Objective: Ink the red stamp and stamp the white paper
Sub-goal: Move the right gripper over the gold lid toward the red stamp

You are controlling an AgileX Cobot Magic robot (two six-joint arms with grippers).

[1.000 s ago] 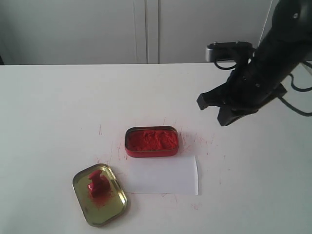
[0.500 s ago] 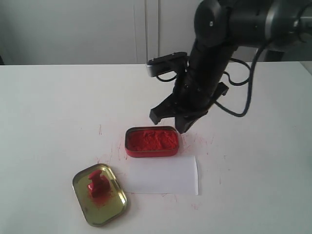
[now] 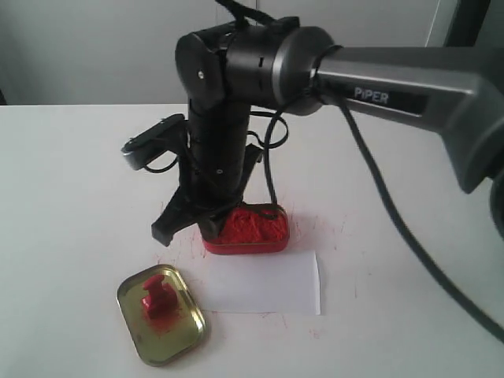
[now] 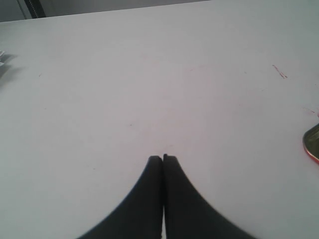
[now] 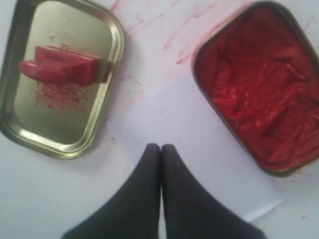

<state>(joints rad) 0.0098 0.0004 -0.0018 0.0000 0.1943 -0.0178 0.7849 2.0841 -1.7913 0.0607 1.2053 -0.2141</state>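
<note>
The big black arm (image 3: pixel 236 71) has swung all the way over from the right side of the table (image 3: pixel 71 173) to the middle. The right gripper (image 3: pixel 187 226) has come down low too. Now it hangs by the left end of the red tin (image 3: pixel 258 228), and the arm hides that corner from me.

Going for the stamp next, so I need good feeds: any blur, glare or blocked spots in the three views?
Exterior view: sharp, evenly lit, but the right arm hides part of the tin; the stamp shows clearly. Right wrist view: somewhat blurred by the hand's motion, the lid has a dull sheen without harsh glare, the right hand is soft-edged. Left wrist view: flat light, little but table beyond the left hand.
</note>
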